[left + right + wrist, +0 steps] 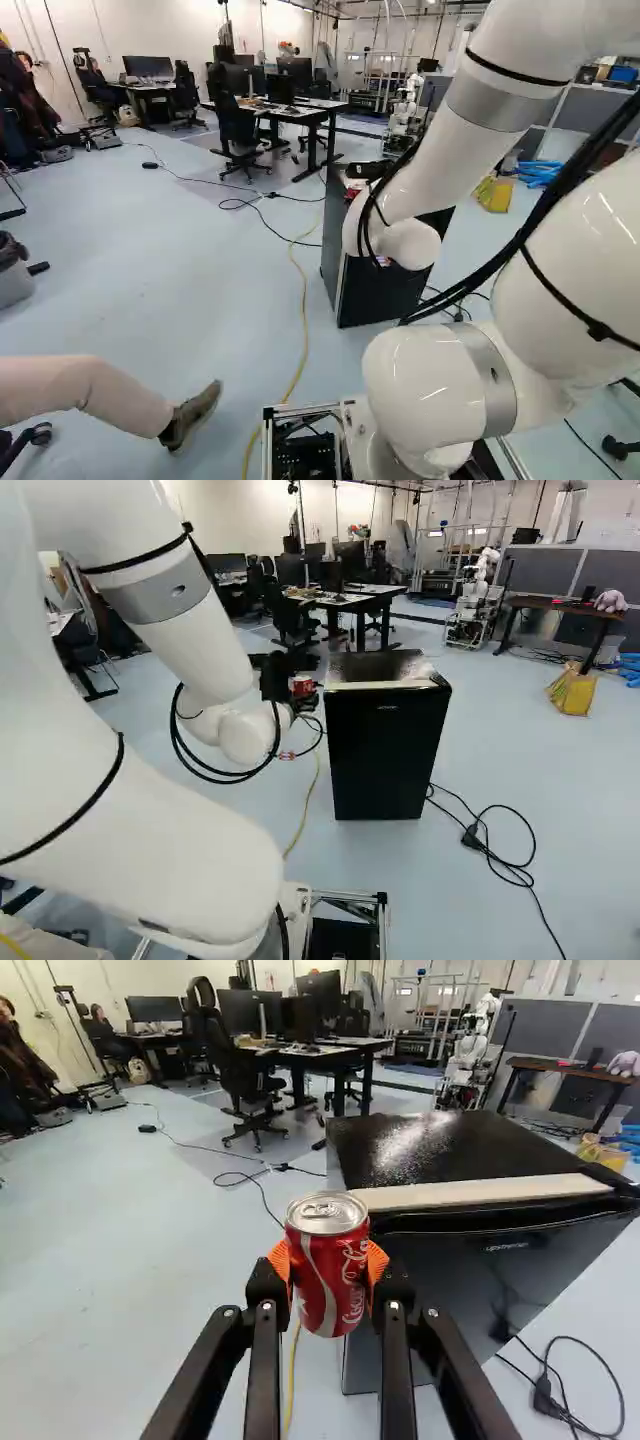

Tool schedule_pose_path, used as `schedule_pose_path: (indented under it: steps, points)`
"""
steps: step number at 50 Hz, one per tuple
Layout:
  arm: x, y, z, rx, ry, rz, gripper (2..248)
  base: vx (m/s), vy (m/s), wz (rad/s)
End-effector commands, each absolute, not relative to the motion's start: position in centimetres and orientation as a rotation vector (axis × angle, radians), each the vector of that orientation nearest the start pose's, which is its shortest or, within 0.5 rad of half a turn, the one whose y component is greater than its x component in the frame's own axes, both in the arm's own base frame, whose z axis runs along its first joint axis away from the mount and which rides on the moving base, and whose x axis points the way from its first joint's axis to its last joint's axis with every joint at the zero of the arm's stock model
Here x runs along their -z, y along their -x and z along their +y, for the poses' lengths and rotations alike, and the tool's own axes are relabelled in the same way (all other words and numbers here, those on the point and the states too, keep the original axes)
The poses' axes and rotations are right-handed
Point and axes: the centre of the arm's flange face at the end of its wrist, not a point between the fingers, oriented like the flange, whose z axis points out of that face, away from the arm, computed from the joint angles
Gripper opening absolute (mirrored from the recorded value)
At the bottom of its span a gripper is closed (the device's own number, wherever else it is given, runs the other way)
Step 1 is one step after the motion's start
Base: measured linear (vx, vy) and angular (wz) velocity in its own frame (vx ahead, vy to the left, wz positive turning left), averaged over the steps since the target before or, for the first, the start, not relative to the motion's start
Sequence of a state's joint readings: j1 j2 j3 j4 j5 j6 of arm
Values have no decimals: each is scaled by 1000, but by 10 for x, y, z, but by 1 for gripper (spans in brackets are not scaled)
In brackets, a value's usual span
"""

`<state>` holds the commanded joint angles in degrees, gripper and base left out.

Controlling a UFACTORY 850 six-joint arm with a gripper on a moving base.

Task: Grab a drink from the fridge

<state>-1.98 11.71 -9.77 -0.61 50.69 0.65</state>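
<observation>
In the right base view, the gripper [299,691] of the arm [185,630] is just beside the fridge [385,745], on its left side as this view shows it. A red can [303,683] is seen at the fingers. On the floor, to the right of the fridge, there lies a black cable [520,832].

In the left base view, the gripper is in front of the upper part of the fridge, and only a small red piece of the can is visible under its black body. A yellow cable [304,300] runs along the floor.

In the wrist view, the two fingers pinch the can between them, with one orange pad [280,1262] touching it on each side. The can is upright, its silver lid and tab face up, and it rises above the pads. Behind it are the fridge's dark top and a pale strip [480,1192] along the front edge.
</observation>
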Motion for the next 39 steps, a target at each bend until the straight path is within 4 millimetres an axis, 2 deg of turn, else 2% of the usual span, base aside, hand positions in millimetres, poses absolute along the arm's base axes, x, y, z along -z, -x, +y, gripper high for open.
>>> schedule_pose_path:
  steps: [19, 39]
  points:
    - [-369, -278, -2, 1833, 2555, 11, 93, 0, 0, 0]
    - [-366, -270, 0, 1824, 2558, 0, 93, 0, 0, 0]
